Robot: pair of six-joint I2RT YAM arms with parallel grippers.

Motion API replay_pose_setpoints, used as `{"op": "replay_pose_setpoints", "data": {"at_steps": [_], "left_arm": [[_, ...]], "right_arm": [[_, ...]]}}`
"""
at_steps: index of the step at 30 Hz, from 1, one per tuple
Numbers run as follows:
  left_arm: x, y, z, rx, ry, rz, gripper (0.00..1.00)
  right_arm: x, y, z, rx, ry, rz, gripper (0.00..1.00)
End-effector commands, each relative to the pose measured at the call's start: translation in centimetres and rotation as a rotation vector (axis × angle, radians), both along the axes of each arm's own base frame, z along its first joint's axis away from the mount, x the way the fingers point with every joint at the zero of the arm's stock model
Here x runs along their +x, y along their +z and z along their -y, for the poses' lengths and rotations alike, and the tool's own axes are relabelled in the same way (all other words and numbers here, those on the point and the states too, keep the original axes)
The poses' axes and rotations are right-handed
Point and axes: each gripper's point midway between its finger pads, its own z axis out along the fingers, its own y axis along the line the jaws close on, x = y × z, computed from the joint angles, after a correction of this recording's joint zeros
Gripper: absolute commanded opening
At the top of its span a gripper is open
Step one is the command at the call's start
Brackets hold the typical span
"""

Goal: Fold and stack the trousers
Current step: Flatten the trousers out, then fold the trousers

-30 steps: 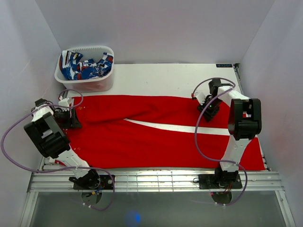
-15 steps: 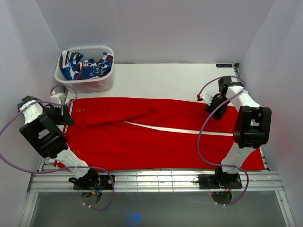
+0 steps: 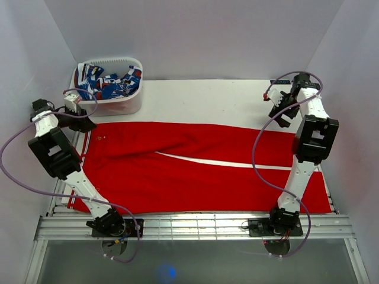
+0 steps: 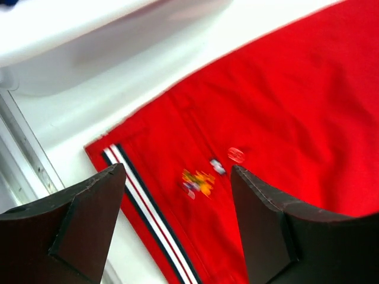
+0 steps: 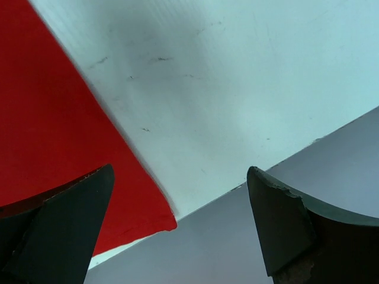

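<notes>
The red trousers (image 3: pixel 207 165) lie flat across the table (image 3: pixel 201 97), with the legs pointing to the right side. The left gripper (image 3: pixel 84 124) hangs above the far corner of the striped waistband (image 4: pixel 148 201), jaws wide apart and holding nothing. The right gripper (image 3: pixel 280 113) is also wide apart and empty, above the far hem corner (image 5: pixel 160 222), mostly over bare table and close to the wall (image 5: pixel 296 236).

I think there are two risks. If the right gripper comes down where it is, it may close beside the cloth and catch nothing, so the fold pulls crooked. The left one works just beside the basket (image 3: pixel 112 105) of patterned cloth (image 3: pixel 106 83) and could push it.
</notes>
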Motion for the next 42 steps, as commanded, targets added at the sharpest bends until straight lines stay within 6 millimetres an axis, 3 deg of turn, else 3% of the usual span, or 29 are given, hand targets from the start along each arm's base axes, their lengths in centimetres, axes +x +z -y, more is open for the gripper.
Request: {"op": "replay_pose_setpoints", "data": {"at_steps": [1,5,13,20,25,30,36,39,42], "left_arm": [[3.9,1.0,-1.1,-0.045,0.027,0.151,0.83],[7.5,0.3,-2.8,-0.001,0.104,0.239,0.84],[9.5,-4.3,-4.2,0.024,0.148,0.183,0.84],[6.3,-8.7,-3.1,0.018,0.103,0.026,0.83],[3.6,-10.0,-1.8,-0.016,0.068,-0.049,0.81],[1.4,-11.3,-1.3,0.001,0.071,-0.118,0.62],[0.0,-11.5,-1.7,-0.026,0.066,-0.153,0.59],[0.0,-11.1,-1.7,-0.039,0.048,-0.157,0.39],[0.4,-10.2,-1.1,-0.078,0.029,-0.144,0.11]], "right_arm": [[0.5,0.9,1.7,0.007,0.004,0.014,0.98],[0.4,-0.6,3.2,0.02,0.011,-0.004,0.98],[0.0,-2.9,5.4,0.03,0.024,-0.032,0.98],[-1.3,-4.8,7.0,0.008,0.049,-0.08,0.96],[-2.5,-5.7,6.7,0.019,0.057,-0.125,0.96],[-3.3,-5.7,6.5,0.03,0.082,-0.135,0.96],[-3.4,-5.0,6.1,0.065,0.104,-0.133,0.96],[-3.6,-4.9,5.1,0.108,0.122,-0.138,0.97],[-3.3,-5.0,4.6,0.136,0.122,-0.129,0.97]]}}
